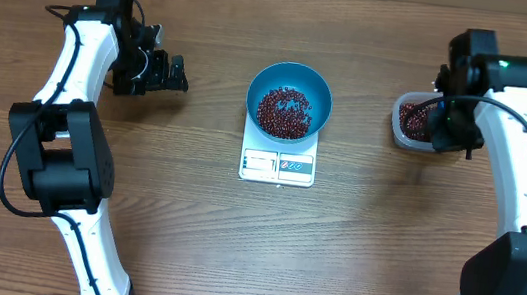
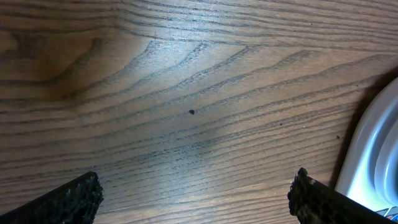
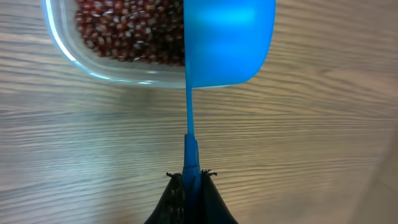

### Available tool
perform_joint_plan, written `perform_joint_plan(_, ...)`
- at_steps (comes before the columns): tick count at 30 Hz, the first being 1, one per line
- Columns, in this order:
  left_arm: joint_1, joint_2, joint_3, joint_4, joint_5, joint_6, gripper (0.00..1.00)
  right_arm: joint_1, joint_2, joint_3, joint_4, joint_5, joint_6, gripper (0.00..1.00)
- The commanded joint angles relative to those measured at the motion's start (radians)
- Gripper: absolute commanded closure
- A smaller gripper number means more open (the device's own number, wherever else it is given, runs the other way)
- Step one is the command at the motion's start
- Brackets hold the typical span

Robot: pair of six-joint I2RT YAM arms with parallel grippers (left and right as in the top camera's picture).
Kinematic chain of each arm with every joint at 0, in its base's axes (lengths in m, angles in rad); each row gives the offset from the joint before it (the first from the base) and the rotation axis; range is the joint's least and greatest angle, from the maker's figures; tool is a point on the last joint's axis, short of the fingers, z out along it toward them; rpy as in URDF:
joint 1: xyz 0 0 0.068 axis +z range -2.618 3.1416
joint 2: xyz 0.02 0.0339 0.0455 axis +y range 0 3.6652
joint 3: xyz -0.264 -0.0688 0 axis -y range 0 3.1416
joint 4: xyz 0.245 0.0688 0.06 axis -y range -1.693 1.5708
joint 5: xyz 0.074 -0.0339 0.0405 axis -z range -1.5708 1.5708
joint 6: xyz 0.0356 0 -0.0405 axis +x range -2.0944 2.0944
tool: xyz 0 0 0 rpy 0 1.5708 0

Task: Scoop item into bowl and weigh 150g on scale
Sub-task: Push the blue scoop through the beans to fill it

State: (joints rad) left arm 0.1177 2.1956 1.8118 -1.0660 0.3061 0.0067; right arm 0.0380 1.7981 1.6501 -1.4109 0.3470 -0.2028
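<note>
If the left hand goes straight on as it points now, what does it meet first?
Likely the bare table: the left hand tilts down at wood, with the scale off to its side.

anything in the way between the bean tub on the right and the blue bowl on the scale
Nothing visible. The right gripper holds the scoop at the tub, and only bare table lies between the tub and the bowl on the scale. The left gripper sits off that path.
</note>
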Motion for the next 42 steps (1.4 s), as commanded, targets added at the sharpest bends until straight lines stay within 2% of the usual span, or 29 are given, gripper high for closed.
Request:
perform_joint_plan(1,-0.007,0.008,0.008,0.001,-0.003,0.016,0.01,0.060,-0.007,0.016,0.010,0.181,0.016,0.97)
perform_joint_plan(6,-0.007,0.008,0.008,0.001,-0.002,0.015,0.00,0.114,-0.006,0.003,0.006,0.237,0.012,0.97)
perform_joint_plan(27,-0.007,0.008,0.008,0.001,-0.002,0.016,0.00,0.113,0.116,-0.010,0.010,0.269,0.016,0.96)
perform_joint_plan(33,-0.007,0.008,0.008,0.001,-0.002,0.015,0.00,0.113,0.176,-0.010,0.010,0.204,0.014,0.96)
perform_joint_plan(42,-0.007,0.008,0.008,0.001,-0.002,0.016,0.00,0.112,0.183,-0.010,0.022,-0.048,-0.014,0.96)
